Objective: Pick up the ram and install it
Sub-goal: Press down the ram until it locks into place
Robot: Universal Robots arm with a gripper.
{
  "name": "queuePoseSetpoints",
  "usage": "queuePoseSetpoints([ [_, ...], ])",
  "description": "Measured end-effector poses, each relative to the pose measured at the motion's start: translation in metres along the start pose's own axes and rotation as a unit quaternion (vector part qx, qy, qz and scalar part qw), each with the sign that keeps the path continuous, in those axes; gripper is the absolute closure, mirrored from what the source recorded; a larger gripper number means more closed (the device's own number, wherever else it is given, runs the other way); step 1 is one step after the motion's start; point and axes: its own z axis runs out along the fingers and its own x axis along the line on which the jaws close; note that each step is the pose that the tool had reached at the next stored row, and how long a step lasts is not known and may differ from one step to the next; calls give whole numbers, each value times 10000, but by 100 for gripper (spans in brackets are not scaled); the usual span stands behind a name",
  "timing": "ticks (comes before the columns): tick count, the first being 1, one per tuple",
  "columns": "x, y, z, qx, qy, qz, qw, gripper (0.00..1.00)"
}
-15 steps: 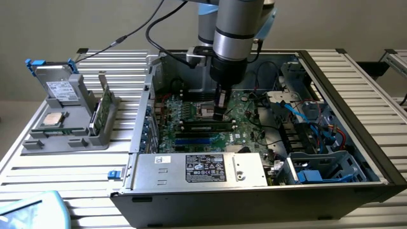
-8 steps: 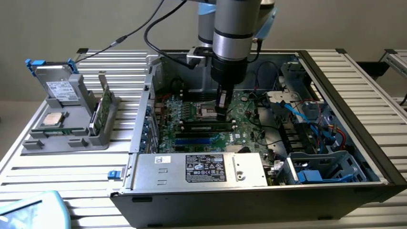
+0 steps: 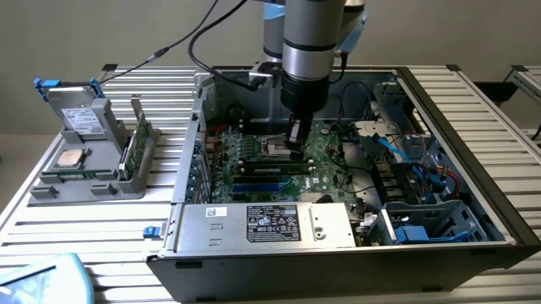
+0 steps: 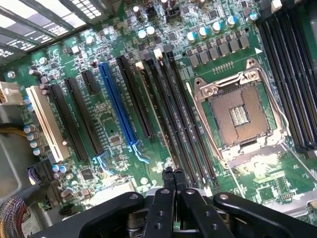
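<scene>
— Closest to us is the tool point(image 4: 173, 174), its two fingers pressed together with nothing between them, tips poised over the near end of the long black memory slots point(image 4: 185, 119).

— And the ram point(image 3: 270, 168)? We read it as the dark stick lying along a slot in the exterior view, just in front of the tool point(image 3: 294, 144) and not held by it.

— Agreed, though we cannot tell whether it is fully seated or whether the end latches have caught.

— That is our first worry: if one end sits high, a push from the closed tips could rock the stick or flex the board.

— Second, the tips are narrow. We could slide off the thin top edge onto the neighbouring slot.

— Or drift toward the open processor socket point(image 4: 242, 116) just beside the slots, where the bare contacts would bend easily.

— Further out, the blue cables point(image 3: 406, 158) hang well apart, so we see little risk of a snag.
</scene>
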Motion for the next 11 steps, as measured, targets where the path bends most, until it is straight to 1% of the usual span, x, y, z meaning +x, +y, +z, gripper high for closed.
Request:
queuePoseSetpoints([
  [3,0,0,0,14,-5,195,9998,90],
  [6,0,1,0,24,-7,396,9992,90],
  [11,0,1,0,40,-11,725,9974,90],
])
